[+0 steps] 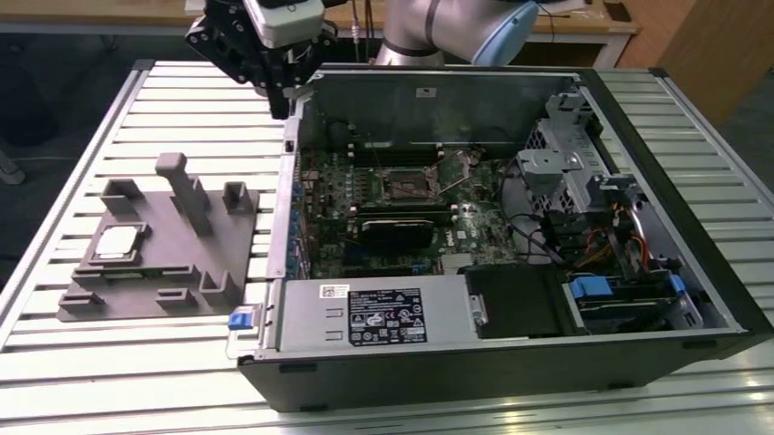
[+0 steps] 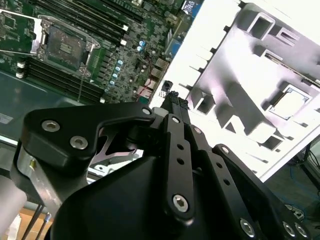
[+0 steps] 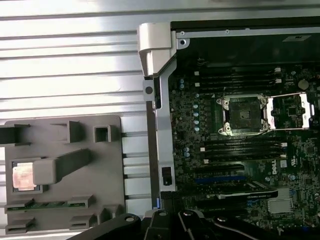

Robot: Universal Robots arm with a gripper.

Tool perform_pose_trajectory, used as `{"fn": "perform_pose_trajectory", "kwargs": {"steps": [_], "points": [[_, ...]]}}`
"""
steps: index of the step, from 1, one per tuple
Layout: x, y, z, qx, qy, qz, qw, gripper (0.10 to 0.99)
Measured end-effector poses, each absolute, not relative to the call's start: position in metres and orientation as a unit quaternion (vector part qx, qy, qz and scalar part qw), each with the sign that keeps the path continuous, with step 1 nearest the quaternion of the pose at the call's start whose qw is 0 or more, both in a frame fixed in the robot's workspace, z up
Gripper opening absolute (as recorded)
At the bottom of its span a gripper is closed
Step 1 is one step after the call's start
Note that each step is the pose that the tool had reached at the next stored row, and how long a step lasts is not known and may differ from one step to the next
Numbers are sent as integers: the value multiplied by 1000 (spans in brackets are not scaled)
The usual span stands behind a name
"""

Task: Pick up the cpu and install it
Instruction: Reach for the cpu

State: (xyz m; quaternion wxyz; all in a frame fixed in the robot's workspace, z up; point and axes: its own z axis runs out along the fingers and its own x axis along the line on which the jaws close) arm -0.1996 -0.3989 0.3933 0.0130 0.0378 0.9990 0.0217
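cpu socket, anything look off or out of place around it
Nothing stands out. The socket is empty with its metal frame swung open beside it, which fits an install not yet done. The cpu lies flat in its recess on the grey fixture.

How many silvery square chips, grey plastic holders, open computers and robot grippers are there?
silvery square chip: 1
grey plastic holder: 1
open computer: 1
robot gripper: 1
Total: 4
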Motion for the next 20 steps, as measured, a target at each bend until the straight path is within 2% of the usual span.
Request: {"fn": "perform_pose_trajectory", "kwargs": {"steps": [20], "points": [[-237,-399,393,38,999,22,13,106]]}}
